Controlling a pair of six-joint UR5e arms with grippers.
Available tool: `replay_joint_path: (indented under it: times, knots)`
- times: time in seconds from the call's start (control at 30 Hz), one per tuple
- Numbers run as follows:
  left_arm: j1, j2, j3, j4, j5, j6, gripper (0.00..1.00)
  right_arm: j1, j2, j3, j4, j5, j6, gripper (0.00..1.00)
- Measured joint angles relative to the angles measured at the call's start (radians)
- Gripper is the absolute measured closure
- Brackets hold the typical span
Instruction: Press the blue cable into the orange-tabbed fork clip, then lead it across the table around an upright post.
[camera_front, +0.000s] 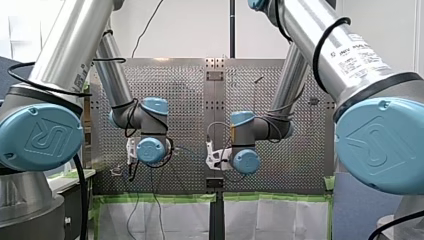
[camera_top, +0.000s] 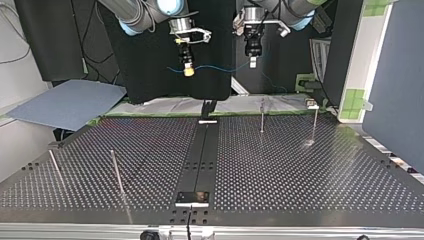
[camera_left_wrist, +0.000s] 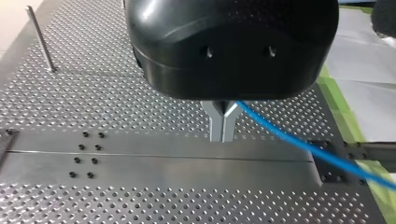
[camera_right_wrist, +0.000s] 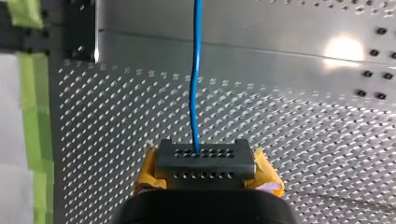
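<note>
The blue cable (camera_top: 220, 68) hangs in a shallow sag between my two grippers, high above the table's far edge. At the top view's right, my left gripper (camera_top: 253, 62) is shut on one part of it. In the left wrist view the metal fingers (camera_left_wrist: 218, 126) are pressed together, and the cable (camera_left_wrist: 303, 145) runs out sideways from them. At the top view's left, my right gripper (camera_top: 188, 71) holds the other end. Its yellow pads (camera_right_wrist: 266, 175) are shut on a dark connector block (camera_right_wrist: 205, 163), and the cable (camera_right_wrist: 196, 84) leads straight ahead from it. No orange-tabbed clip shows clearly.
Thin upright posts stand on the perforated table: two at the top view's far right (camera_top: 262, 115) (camera_top: 315, 122) and two at its near left (camera_top: 116, 170) (camera_top: 55, 167). A smooth metal strip (camera_top: 202, 150) runs down the middle. Green tape (camera_right_wrist: 32, 116) edges the table.
</note>
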Motion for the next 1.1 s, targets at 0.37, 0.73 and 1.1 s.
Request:
replay_joint_path:
  times: [0.37,0.73,1.1]
  knots:
    - [0.017,0.056,-0.005,0.055,0.019,-0.087,1.0,0.033,-0.091,-0.098,0.098,0.042,0.099,1.0]
    - [0.104,0.026,-0.044,0.121,0.067,-0.154,1.0,0.018,-0.089,-0.121,0.113,-0.008,0.147,1.0]
    - [0.213,-0.08,-0.049,0.22,0.174,-0.155,1.0,0.021,0.011,-0.145,0.03,-0.032,0.153,1.0]
